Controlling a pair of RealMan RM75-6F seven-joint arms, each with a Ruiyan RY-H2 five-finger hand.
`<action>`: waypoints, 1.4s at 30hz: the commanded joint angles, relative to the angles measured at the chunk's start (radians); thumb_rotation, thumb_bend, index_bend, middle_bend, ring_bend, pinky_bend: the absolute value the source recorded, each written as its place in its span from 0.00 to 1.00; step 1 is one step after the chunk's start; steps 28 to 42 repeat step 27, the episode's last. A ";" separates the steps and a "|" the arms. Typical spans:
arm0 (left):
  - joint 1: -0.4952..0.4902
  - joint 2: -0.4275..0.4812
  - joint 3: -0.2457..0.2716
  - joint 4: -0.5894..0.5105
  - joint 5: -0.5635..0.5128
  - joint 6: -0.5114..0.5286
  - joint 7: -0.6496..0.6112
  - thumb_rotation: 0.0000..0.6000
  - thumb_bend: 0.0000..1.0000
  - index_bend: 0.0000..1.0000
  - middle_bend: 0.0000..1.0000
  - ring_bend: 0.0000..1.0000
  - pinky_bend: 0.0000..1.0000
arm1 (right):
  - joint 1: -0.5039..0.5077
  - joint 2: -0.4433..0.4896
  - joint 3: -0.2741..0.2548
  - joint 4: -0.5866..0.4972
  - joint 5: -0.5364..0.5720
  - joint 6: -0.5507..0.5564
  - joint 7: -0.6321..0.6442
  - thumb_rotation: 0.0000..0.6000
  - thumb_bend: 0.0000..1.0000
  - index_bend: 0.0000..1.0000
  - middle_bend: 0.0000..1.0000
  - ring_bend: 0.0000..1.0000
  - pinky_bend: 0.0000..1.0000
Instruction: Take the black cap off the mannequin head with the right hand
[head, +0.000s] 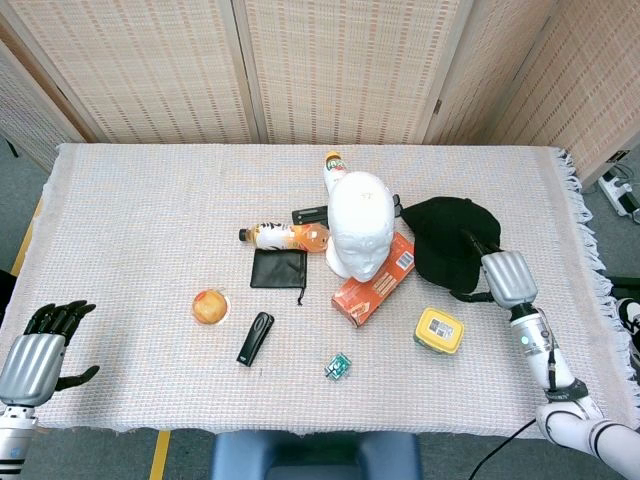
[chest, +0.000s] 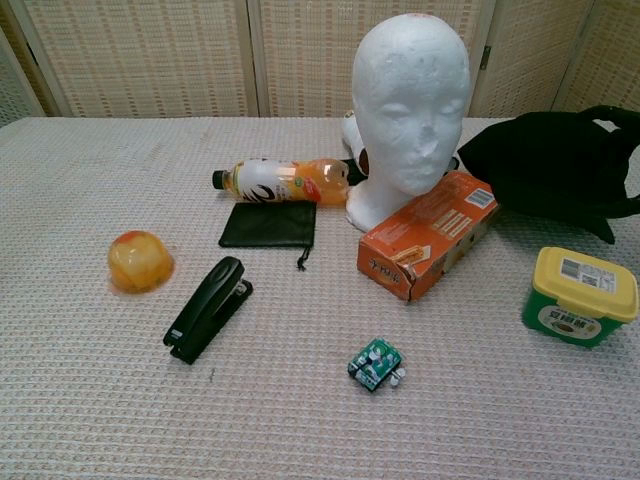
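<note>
The white mannequin head (head: 360, 225) stands bare at mid-table, its base beside an orange box (head: 378, 280). The black cap (head: 450, 240) lies on the tablecloth just right of the head, and the chest view shows the cap (chest: 550, 165) resting low to the right of the box (chest: 430, 235). My right hand (head: 505, 278) is at the cap's near right edge, its dark fingers still on the cap's rim and strap. My left hand (head: 35, 350) hovers off the table's front left corner, fingers apart and holding nothing.
A yellow-lidded green tub (head: 439, 330) sits just in front of the cap. An orange drink bottle (head: 285, 237), a black pouch (head: 278, 268), a black stapler (head: 256, 337), an orange jelly cup (head: 210, 307) and a small green item (head: 339, 367) lie left of and in front of the head.
</note>
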 joint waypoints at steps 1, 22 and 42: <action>0.000 0.001 0.001 0.001 0.001 0.000 0.000 1.00 0.13 0.20 0.19 0.18 0.16 | -0.053 0.088 -0.013 -0.129 0.017 0.044 -0.069 0.57 0.01 0.00 0.27 0.22 0.48; 0.005 -0.018 -0.001 0.013 0.012 0.015 -0.015 1.00 0.13 0.20 0.19 0.18 0.16 | -0.374 0.415 -0.166 -0.549 -0.112 0.389 -0.174 0.59 0.05 0.17 0.34 0.34 0.57; 0.005 -0.036 -0.006 0.026 0.024 0.030 -0.018 1.00 0.13 0.20 0.19 0.18 0.16 | -0.395 0.386 -0.151 -0.527 -0.149 0.443 -0.164 0.59 0.05 0.19 0.35 0.35 0.57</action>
